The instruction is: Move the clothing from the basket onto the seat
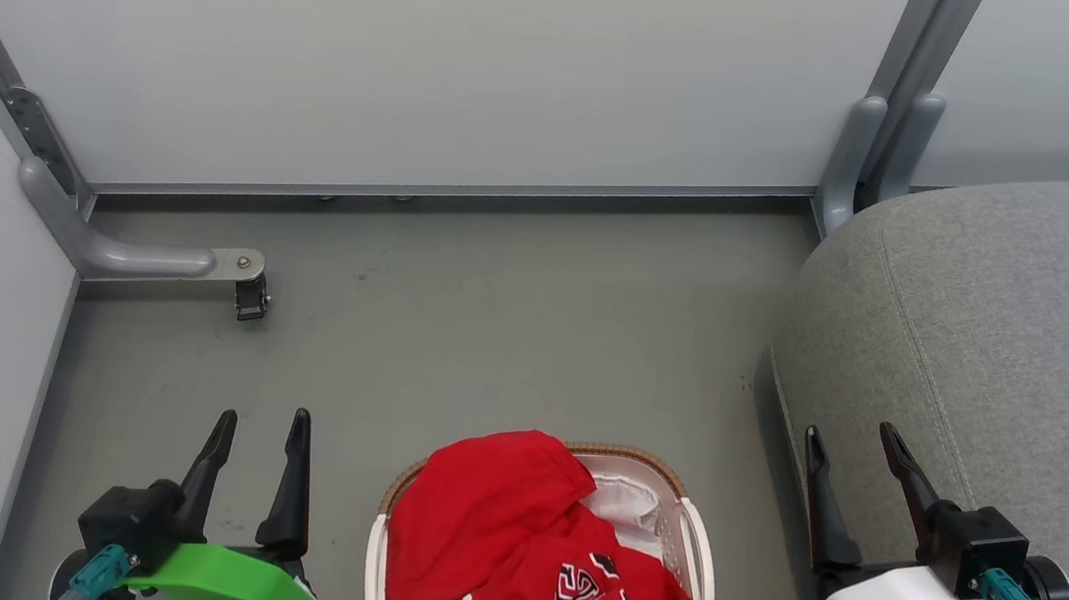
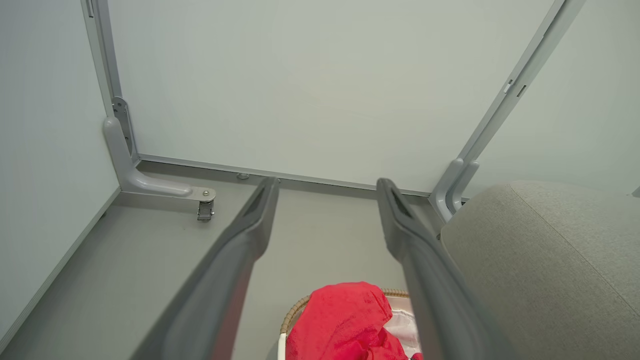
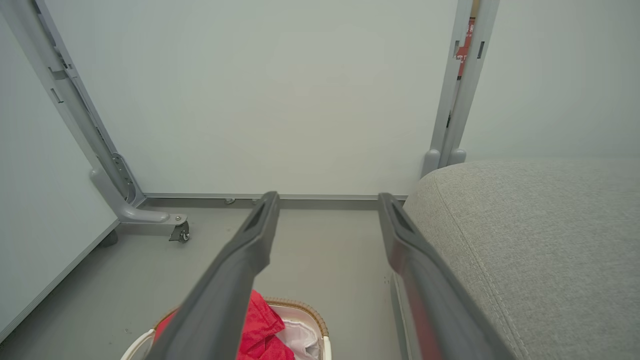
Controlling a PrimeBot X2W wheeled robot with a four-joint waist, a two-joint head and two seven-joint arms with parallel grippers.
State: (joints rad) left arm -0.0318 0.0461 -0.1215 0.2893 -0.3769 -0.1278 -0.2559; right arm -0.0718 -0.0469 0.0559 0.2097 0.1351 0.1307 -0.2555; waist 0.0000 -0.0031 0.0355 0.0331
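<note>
Low in the head view, left gripper (image 1: 265, 415) and right gripper (image 1: 850, 432) stand wide open, empty, touching nothing; between them the red jersey (image 1: 508, 529) lies heaped in the basket (image 1: 701, 561) beside the grey seat (image 1: 993, 342), black lettering (image 1: 596, 599) slanting down-right. Left wrist view: plain red folds over the woven rim (image 2: 295, 310). Right wrist view: white liner (image 3: 300, 340) beside them.

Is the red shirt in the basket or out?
In. The red jersey lies heaped inside the basket, draping over its rim.

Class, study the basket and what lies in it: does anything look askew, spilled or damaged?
The red clothing is bunched loosely in the basket and drapes over its rim. Otherwise nothing looks spilled or damaged.
</note>
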